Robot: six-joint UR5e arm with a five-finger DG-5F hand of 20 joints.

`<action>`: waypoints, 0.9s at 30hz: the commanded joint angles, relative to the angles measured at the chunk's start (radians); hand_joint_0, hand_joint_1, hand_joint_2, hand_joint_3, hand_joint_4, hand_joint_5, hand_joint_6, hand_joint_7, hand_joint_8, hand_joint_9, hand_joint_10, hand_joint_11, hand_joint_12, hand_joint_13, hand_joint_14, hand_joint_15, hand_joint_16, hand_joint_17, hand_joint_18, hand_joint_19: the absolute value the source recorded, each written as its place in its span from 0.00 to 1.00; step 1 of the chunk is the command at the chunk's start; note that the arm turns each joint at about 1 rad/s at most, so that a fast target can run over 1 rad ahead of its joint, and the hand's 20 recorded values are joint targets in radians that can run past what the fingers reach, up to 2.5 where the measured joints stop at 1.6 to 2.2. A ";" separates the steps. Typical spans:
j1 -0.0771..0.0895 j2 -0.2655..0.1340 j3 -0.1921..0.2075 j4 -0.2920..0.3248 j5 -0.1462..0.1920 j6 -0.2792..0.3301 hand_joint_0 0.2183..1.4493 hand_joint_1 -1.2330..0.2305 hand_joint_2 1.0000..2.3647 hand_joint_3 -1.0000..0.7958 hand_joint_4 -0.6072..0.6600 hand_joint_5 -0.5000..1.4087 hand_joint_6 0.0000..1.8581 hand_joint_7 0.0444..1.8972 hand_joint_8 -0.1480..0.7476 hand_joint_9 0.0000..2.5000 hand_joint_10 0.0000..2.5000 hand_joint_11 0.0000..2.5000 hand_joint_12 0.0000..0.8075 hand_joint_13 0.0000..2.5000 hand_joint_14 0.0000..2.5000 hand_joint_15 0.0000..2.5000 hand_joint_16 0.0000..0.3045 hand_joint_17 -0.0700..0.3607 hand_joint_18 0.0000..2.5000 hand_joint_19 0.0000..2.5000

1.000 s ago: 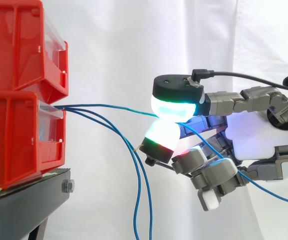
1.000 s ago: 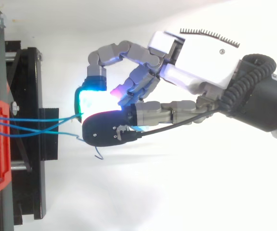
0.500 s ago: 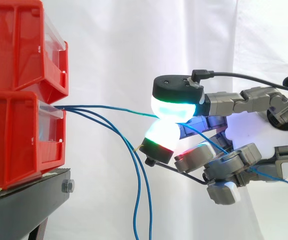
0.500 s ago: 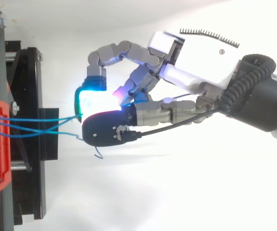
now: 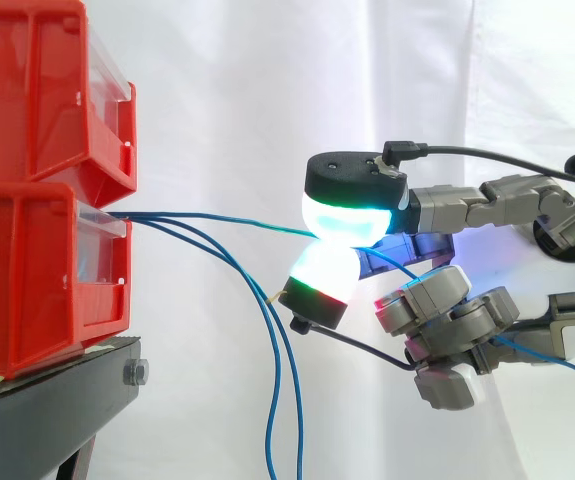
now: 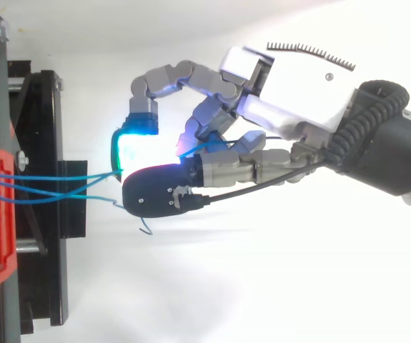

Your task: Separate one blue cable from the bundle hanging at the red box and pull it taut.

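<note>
Pinching one blue cable [image 5: 197, 211] between its fingers [image 5: 345, 215], the hand [image 6: 291, 78] should next draw toward three o'clock, tautening it.

A red plastic bin [image 5: 37, 90] sits stacked on a second red plastic bin [image 5: 37, 280], which rests on a black metal stand [image 5: 47, 410] at the left of the side view, with a white curtain [image 5: 247, 90] behind. From the second bin's front, one thin blue cable [image 5: 217, 214] runs level to the right into the hand [image 5: 512, 265], pinched between two fingertip pads [image 5: 342, 215], one above the other. Two other blue cables [image 5: 279, 370] droop between the bins and the hand, apart from it.
</note>
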 commanded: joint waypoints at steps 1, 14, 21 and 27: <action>0.000 0.001 0.000 0.000 0.000 0.000 0.36 0.34 0.02 0.49 0.56 0.18 0.47 0.69 0.53 0.46 0.23 0.66 0.50 0.45 0.62 0.65 0.17 0.44 0.51 0.40; 0.000 0.000 0.000 0.000 0.000 0.000 0.36 0.34 0.02 0.49 0.56 0.18 0.47 0.69 0.53 0.46 0.22 0.67 0.50 0.45 0.62 0.64 0.17 0.44 0.51 0.40; 0.000 0.000 0.001 0.000 0.000 0.000 0.36 0.34 0.02 0.49 0.56 0.18 0.47 0.69 0.53 0.46 0.22 0.66 0.49 0.45 0.62 0.65 0.17 0.44 0.51 0.40; 0.000 0.000 0.001 0.000 0.000 0.000 0.36 0.34 0.02 0.49 0.56 0.18 0.47 0.69 0.53 0.46 0.22 0.67 0.49 0.45 0.62 0.65 0.17 0.44 0.50 0.40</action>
